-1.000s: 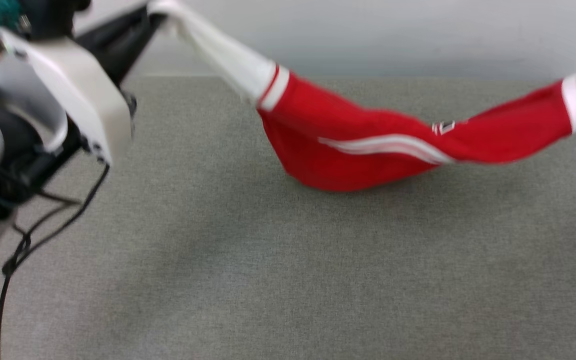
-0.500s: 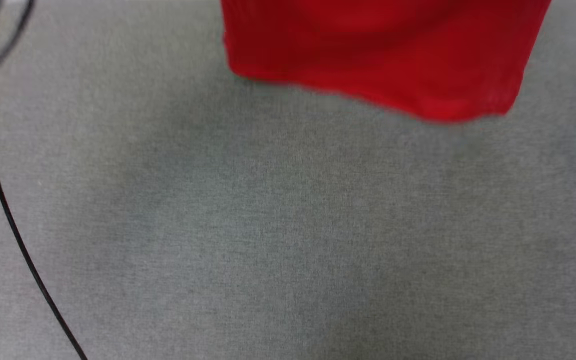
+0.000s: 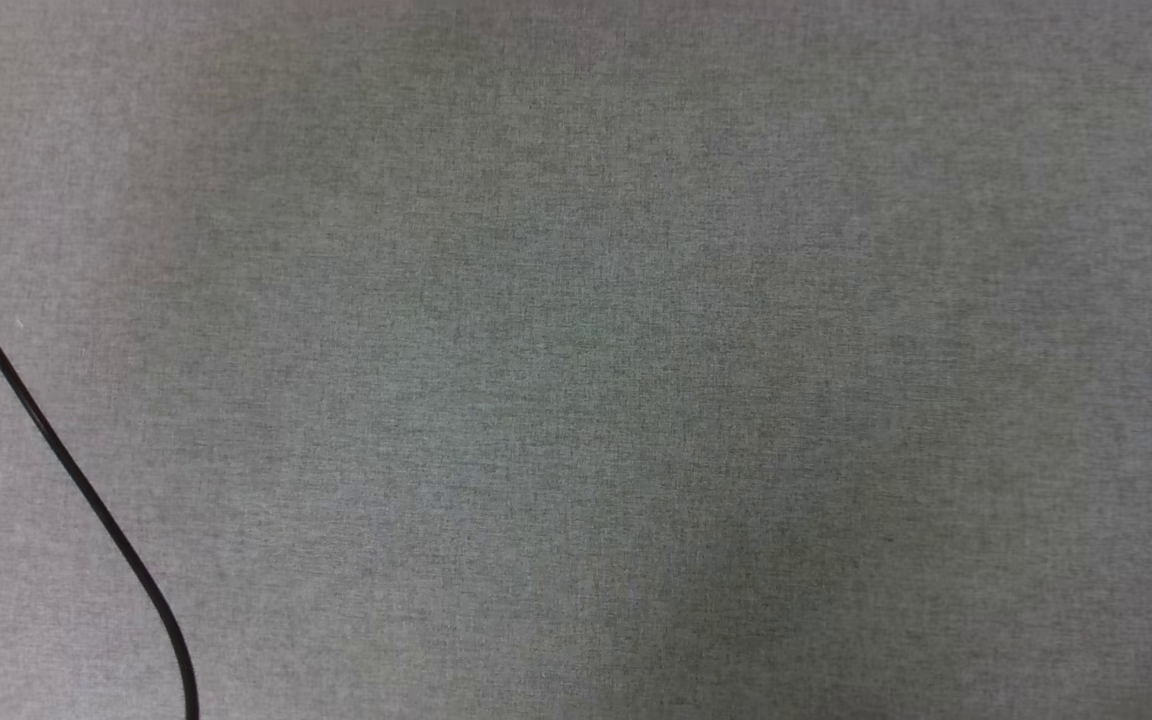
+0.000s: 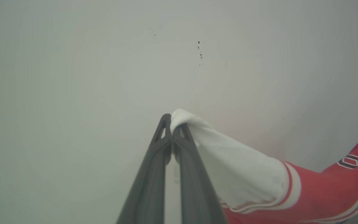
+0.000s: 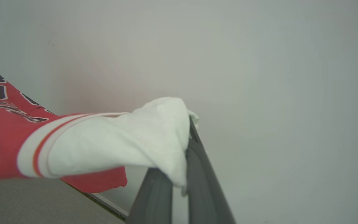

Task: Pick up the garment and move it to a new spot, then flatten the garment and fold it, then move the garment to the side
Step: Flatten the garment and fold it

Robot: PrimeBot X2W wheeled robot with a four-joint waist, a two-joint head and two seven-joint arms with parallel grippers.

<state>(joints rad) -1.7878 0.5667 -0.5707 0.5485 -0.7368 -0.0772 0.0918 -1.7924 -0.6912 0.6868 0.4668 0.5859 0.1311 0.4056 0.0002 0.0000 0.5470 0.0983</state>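
Left gripper (image 4: 172, 124) is pinched shut on one white sleeve (image 4: 228, 161), right gripper (image 5: 189, 133) on the other. Grey table (image 3: 576, 360) lies below, and the garment (image 4: 306, 193) hangs strung between the claws above the table, probably near its far edge, hard to say from the wrist cams. Black cable (image 3: 66, 460) crosses the table's left side. To lay it flat I'd hold both sleeves level and taut, let the red body touch the table first, then drag back.

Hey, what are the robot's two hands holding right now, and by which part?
Both hold the garment: the left hand pinches the tip of one white sleeve, the right hand the tip of the other.
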